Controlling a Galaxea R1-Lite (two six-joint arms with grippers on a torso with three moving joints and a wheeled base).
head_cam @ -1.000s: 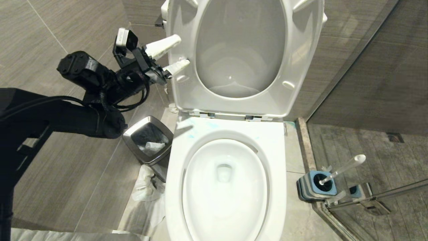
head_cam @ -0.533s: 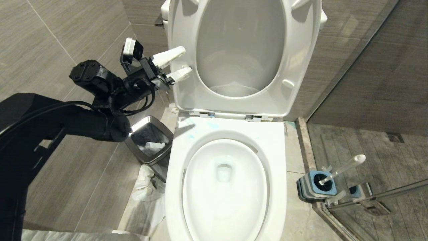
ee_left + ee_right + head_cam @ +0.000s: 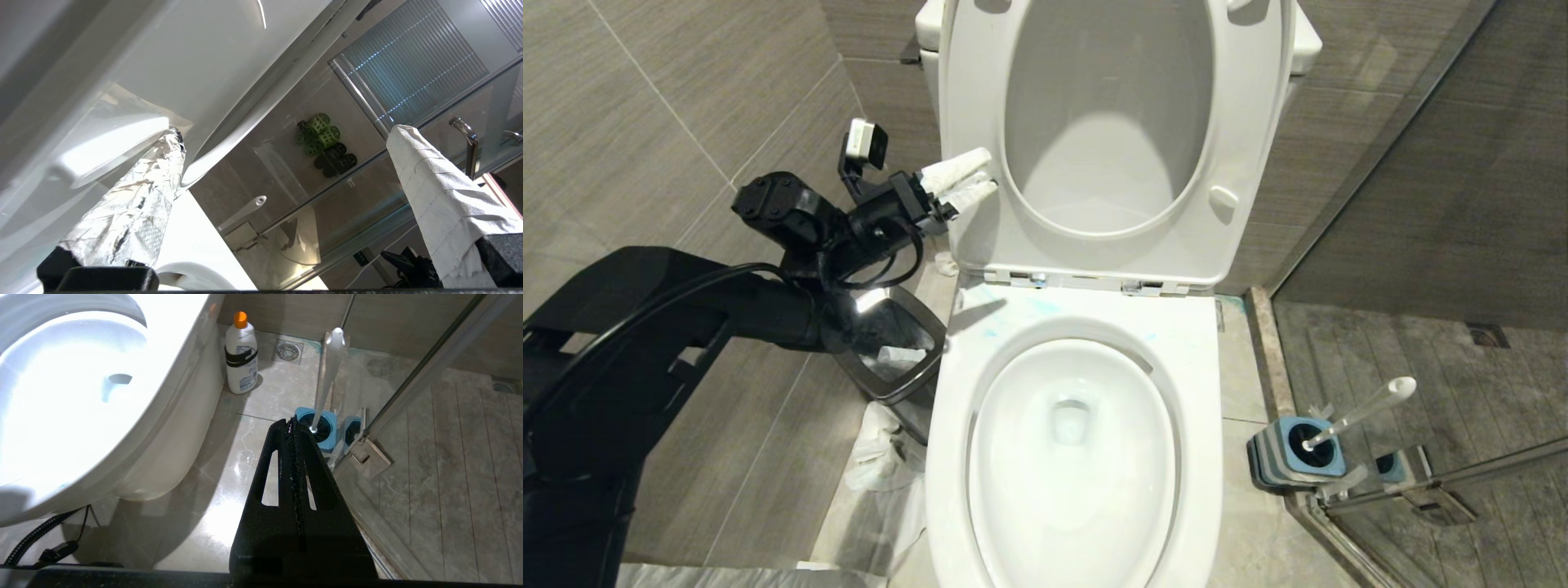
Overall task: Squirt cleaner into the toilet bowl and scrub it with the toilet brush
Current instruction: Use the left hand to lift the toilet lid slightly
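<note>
The toilet bowl [image 3: 1205, 384] stands below me with its white seat [image 3: 1245, 139] and lid raised. Thin turquoise smears of cleaner [image 3: 1013, 314] mark the back rim. My left gripper [image 3: 976, 175] is open, its paper-wrapped fingers [image 3: 135, 212] wide apart, one tip against the raised seat's left edge. The toilet brush [image 3: 1360, 412] leans in its blue holder [image 3: 1294, 457] on the floor to the right. A white bottle with an orange cap [image 3: 241, 355] stands beside the bowl's base. My right gripper [image 3: 291, 422] hangs low near the holder, shut and empty.
A steel-rimmed bin [image 3: 849, 331] sits left of the bowl, under my left arm, with crumpled paper [image 3: 878, 457] on the floor before it. A glass shower door [image 3: 1445, 469] and its metal hinge stand just right of the brush holder.
My left arm has moved mainly down, with only a small level shift. The seat and lid now stand further back, more upright. The right arm has not moved.
</note>
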